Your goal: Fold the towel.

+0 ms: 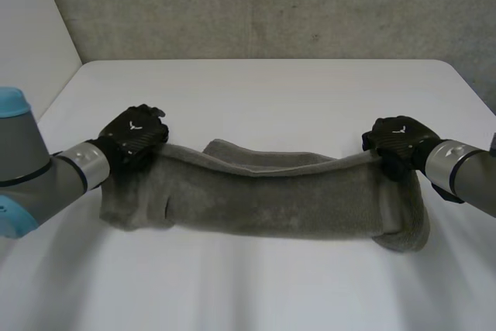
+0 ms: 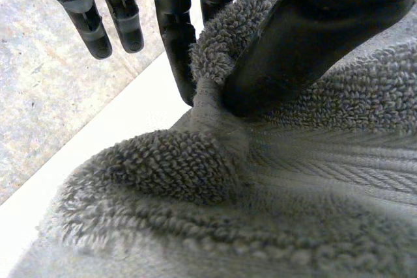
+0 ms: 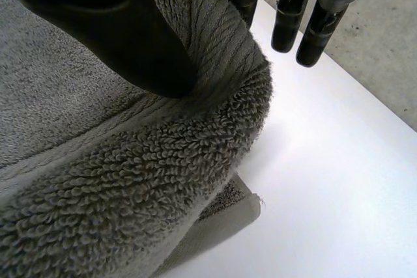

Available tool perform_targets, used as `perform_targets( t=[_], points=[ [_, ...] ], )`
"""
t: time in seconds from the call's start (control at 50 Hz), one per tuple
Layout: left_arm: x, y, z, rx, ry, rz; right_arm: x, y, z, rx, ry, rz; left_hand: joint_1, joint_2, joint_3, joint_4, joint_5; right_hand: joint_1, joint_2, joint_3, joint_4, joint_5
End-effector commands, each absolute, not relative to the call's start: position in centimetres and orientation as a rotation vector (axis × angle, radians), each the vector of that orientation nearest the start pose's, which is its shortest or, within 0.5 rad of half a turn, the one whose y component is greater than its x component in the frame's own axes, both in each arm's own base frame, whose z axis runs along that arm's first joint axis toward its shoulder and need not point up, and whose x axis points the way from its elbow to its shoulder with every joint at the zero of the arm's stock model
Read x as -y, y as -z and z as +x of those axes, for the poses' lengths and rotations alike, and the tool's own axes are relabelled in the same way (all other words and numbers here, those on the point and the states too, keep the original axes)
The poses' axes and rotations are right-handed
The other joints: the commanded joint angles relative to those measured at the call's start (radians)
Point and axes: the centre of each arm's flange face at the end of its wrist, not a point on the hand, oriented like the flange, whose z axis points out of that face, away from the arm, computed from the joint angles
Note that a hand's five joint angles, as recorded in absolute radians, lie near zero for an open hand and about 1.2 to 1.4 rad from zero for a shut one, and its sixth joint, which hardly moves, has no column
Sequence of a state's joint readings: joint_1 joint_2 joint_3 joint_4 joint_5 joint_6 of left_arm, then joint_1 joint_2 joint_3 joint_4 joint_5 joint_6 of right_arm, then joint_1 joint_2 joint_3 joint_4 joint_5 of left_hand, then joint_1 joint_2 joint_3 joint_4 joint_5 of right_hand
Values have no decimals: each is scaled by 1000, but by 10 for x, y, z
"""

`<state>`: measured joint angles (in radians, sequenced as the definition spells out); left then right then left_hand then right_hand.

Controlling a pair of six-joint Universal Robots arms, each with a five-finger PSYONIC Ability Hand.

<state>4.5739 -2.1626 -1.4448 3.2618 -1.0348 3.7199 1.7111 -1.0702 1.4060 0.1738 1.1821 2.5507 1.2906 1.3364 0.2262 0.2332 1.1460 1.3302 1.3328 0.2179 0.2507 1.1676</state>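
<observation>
The grey towel point(image 1: 271, 199) stretches across the middle of the frame, its lower part bunched on the white tabletop point(image 1: 263, 91). The left hand point(image 1: 136, 136) pinches its top edge at the left end, thumb against fingers — the right hand point(image 1: 397, 139) pinches the right end likewise.

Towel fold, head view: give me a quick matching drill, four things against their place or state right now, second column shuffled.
Column one:
1. left hand
2. right hand
3. towel
4. table

Column two:
A. pinches the towel's upper edge at the end on the robot's right
B. white, lies under everything
C. pinches the towel's upper edge at the end on the robot's left
D. grey, held between both hands, upper edge sagging in the middle

Pairs: 1-C, 2-A, 3-D, 4-B.
</observation>
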Motion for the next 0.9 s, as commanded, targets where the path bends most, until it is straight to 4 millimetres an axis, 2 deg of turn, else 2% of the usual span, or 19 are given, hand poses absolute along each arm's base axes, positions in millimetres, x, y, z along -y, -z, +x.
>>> perform_targets(
  t=[0.02,0.1,0.12,0.18,0.2,0.22,0.24,0.26,0.28,0.3,0.32,0.4,0.62,0.7,0.76,0.8,0.82,0.84,0.9],
  points=[
    [357,-146,-233,-2248,1980,1408,334,-173,221,-2260,1633,-1218,106,60,-52,-59,76,-53,-55,-43,-76,-64],
    [357,-145,-239,-2235,1991,1429,343,-171,224,-2233,1721,-1212,62,16,-52,-59,32,-158,-161,-43,-76,-170],
    [358,-144,-240,-2231,1994,1431,343,-171,224,-2233,1721,-1212,-86,-132,-52,-59,-116,-159,-162,-43,-76,-171],
    [361,-141,-241,-2219,2002,1433,348,-170,225,-2242,1786,-1204,-178,-224,-52,-59,-208,-221,-223,-43,-76,-233],
    [361,-141,-241,-2219,2002,1433,350,-170,226,-2245,1813,-1202,-179,-225,-52,-59,-209,-346,-348,-43,-76,-358],
    [363,-138,-240,-2218,2000,1430,350,-170,226,-2245,1814,-1202,-292,-338,-52,-59,-322,-347,-349,-43,-76,-359],
    [363,-136,-240,-2215,1994,1437,351,-169,227,-2250,1830,-1202,-563,-609,-52,-59,-593,-594,-597,-43,-76,-606],
    [363,-136,-240,-2215,1994,1437,352,-167,227,-2261,1839,-1200,-566,-612,-52,-59,-596,-875,-878,-43,-76,-887],
    [363,-134,-241,-2206,1986,1450,352,-167,227,-2261,1839,-1200,-767,-813,-52,-59,-797,-878,-881,-43,-76,-890],
    [363,-134,-241,-2188,1977,1459,353,-165,227,-2277,1844,-1195,-844,-890,-52,-59,-874,-1090,-1093,-43,-76,-1102],
    [363,-134,-241,-2188,1977,1459,354,-164,226,-2295,1850,-1187,-845,-891,-52,-59,-875,-1156,-1158,-43,-76,-1168],
    [364,-134,-239,-2135,1940,1451,354,-166,225,-2314,1859,-1172,-1039,-1085,-52,-59,-1069,-1156,-1158,-43,-76,-1168],
    [370,-141,-231,-2105,1926,1394,350,-173,227,-2314,1885,-1166,-1048,-1094,-52,-59,-1078,-1156,-1158,-43,-76,-1168],
    [365,-142,-230,-2121,1914,1396,349,-180,224,-2336,1914,-1144,-1048,-1094,-52,-59,-1078,-1156,-1158,-43,-76,-1168],
    [358,-159,-226,-2114,1933,1374,341,-192,220,-2351,1935,-1125,-1045,-1091,-52,-59,-1075,-1156,-1158,-43,-76,-1168],
    [351,-165,-222,-2121,1934,1367,322,-202,214,-2353,1928,-1104,-1042,-1088,-52,-59,-1072,-1156,-1158,-43,-76,-1168],
    [344,-175,-215,-2119,1935,1348,322,-202,214,-2353,1928,-1104,-1036,-1082,-52,-59,-1066,-1156,-1158,-43,-76,-1168],
    [336,-183,-207,-2124,1931,1322,311,-211,212,-2345,1944,-1092,-1033,-1079,-52,-59,-1063,-1156,-1158,-43,-76,-1168],
    [325,-188,-202,-2135,1927,1306,287,-222,206,-2355,1936,-1083,-1027,-1073,-52,-59,-1057,-1087,-1090,-43,-76,-1099]
  ],
)
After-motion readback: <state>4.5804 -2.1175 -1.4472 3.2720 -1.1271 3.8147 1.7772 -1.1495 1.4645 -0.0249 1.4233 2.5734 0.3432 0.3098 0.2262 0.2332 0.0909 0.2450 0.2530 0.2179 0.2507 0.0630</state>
